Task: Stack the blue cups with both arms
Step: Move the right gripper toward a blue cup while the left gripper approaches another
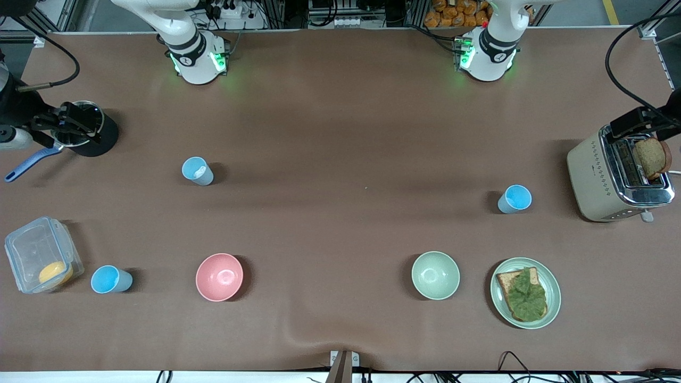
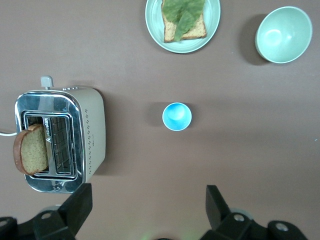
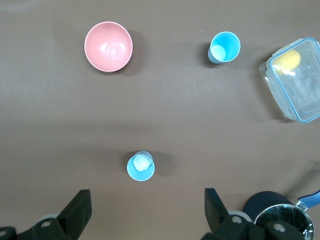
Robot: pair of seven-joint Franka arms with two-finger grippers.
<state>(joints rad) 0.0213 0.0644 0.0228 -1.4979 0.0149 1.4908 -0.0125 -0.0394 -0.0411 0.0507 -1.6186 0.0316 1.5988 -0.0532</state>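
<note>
- Cups first: you've got three blue cups, all upright, well apart, none nested yet. Taking table centre as the clock hub in the front view, 12 toward the bases:
- Toaster [image 1: 617, 181] at 3 o'clock w/ a bread slice [image 1: 652, 158] sticking up; black pot [image 1: 88, 135] at 9–10. Clutter, probably not part of your job.
- Pink bowl [image 1: 219, 276] at 7, pale green bowl [image 1: 435, 275] at 5; skip both.
- Cup one [image 1: 197, 171] at 9–10, something white inside; it'd suit as the base.
- Cup two [image 1: 515, 199] at 3, just beside the toaster.
- Cup three [image 1: 110, 280] at 8, by the clear box [image 1: 42, 254].
- Left gripper [image 2: 147, 205] hangs high over cup two, fingers wide apart, holding nothing.
- Right gripper [image 3: 147, 205] hangs over cup one, likewise spread wide, empty. Each arm sits above its nearest cup, presumably so you can grab both together.
</note>
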